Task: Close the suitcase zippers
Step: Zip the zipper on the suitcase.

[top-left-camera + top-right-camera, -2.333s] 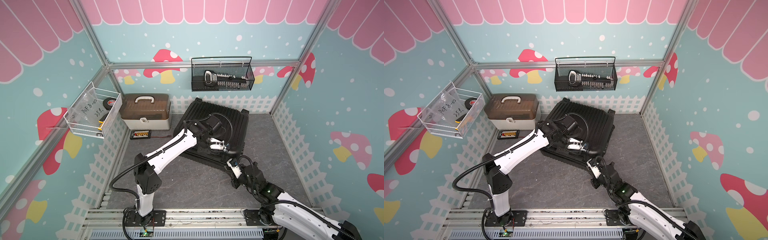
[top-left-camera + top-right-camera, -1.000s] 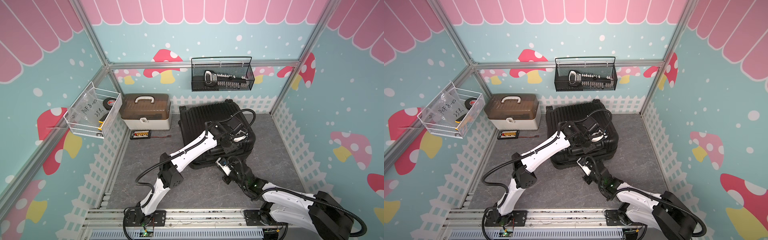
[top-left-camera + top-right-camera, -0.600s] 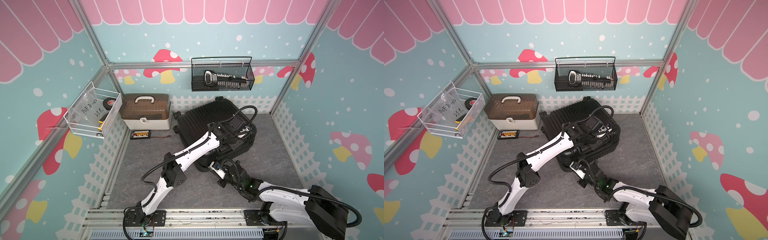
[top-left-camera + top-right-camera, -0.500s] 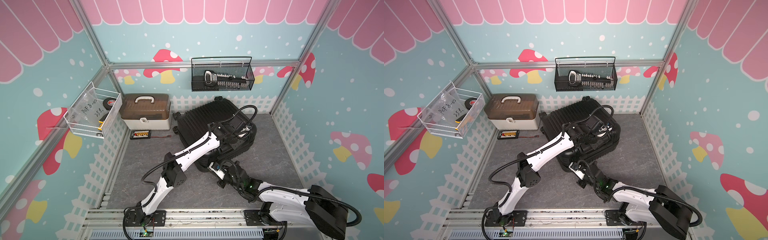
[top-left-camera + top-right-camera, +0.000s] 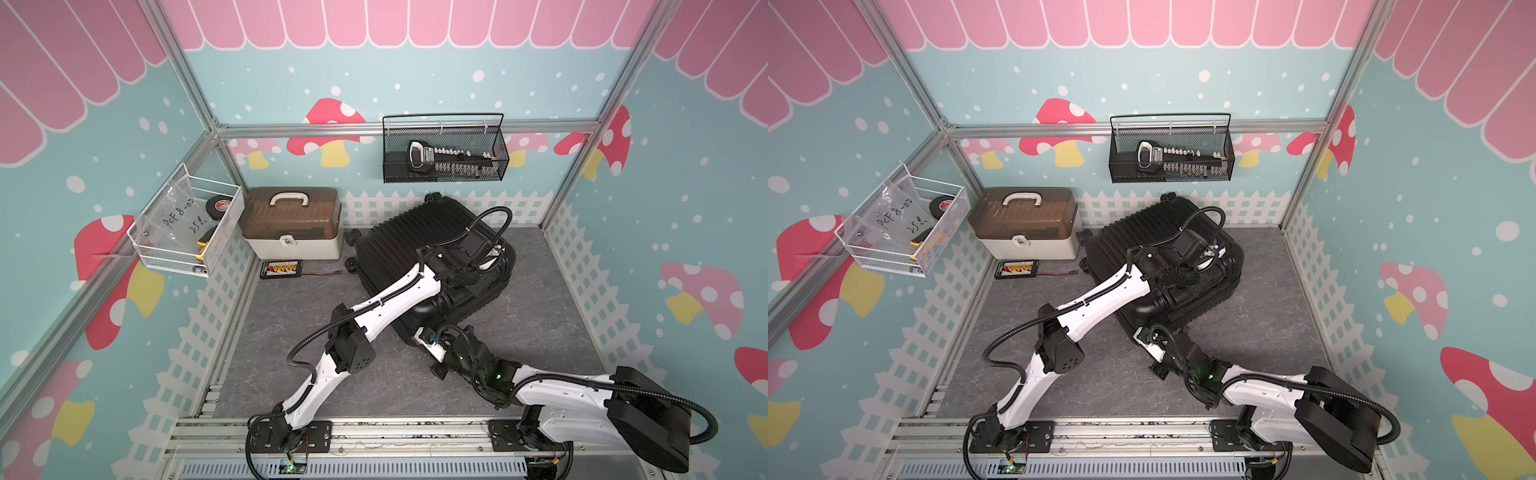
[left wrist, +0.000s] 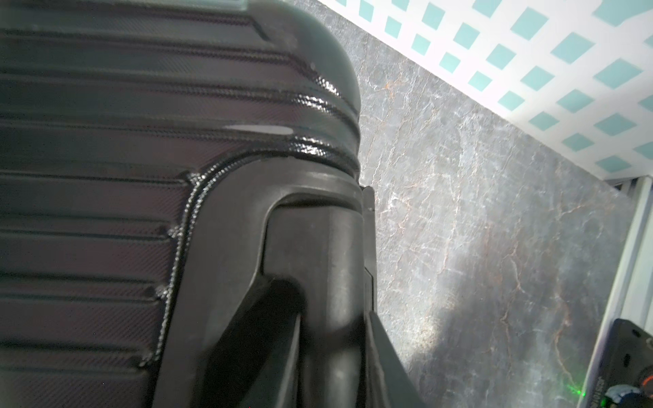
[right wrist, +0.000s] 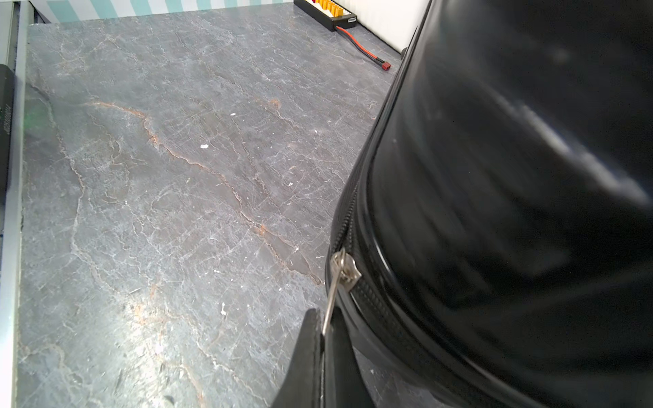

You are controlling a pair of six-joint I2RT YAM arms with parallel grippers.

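The black ribbed suitcase (image 5: pixel 415 232) (image 5: pixel 1142 232) lies flat and skewed on the grey floor, both halves together. My left gripper (image 5: pixel 488 259) (image 5: pixel 1204 259) reaches over its top to the far right edge. In the left wrist view that gripper (image 6: pixel 334 318) is shut on the suitcase's black handle bar (image 6: pixel 318 229). My right gripper (image 5: pixel 417 334) (image 5: pixel 1139 334) sits low at the suitcase's near corner. In the right wrist view it (image 7: pixel 323 318) is shut on a thin silver zipper pull (image 7: pixel 341 268) on the black zip track (image 7: pixel 348 212).
A brown-lidded white box (image 5: pixel 291 224) stands at the back left, with a black connector board (image 5: pixel 280 269) and its red lead in front. A black mesh basket (image 5: pixel 444 153) hangs on the back wall, a white wire basket (image 5: pixel 187 232) on the left wall.
Over the last second the suitcase has swung from square to skewed, and my right gripper has travelled left along its near edge with the pull. The left jaws have tightened on the handle.
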